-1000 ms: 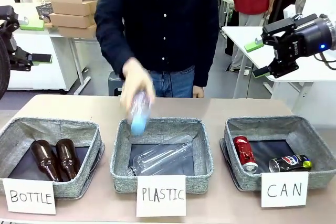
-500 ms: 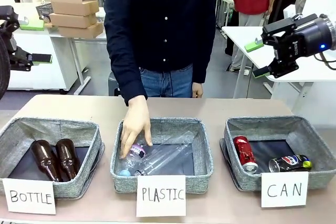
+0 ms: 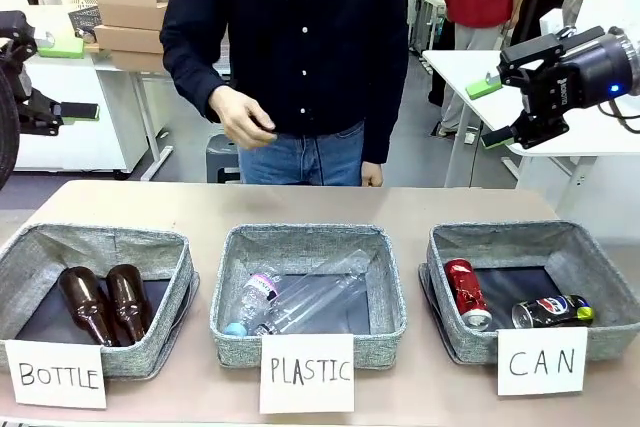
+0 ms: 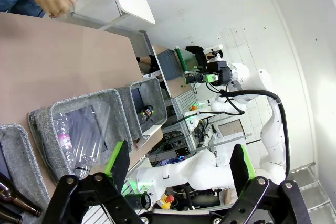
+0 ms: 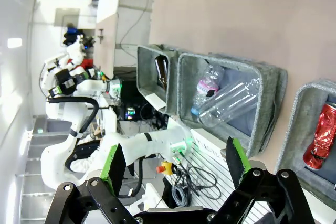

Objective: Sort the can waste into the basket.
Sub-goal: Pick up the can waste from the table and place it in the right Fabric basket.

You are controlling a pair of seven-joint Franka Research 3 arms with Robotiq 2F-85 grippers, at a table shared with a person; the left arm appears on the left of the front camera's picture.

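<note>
Holding clear, both cans — red can [image 3: 467,293], black can [image 3: 553,310] — in our basket [image 3: 450,247] | left pincer [image 4: 177,162], right pincer [image 5: 172,162] spread apart, empty | next: nothing left, we judge.

Three baskets [image 3: 306,247] are sitting on the desk [image 3: 400,205], each fronted by one card [image 3: 307,374], three in all. Two cans [image 3: 467,293] are lying in one, two brown bottles [image 3: 88,305] in another, and seemingly two clear bottles [image 3: 312,299], overlapping, in the middle.
</note>
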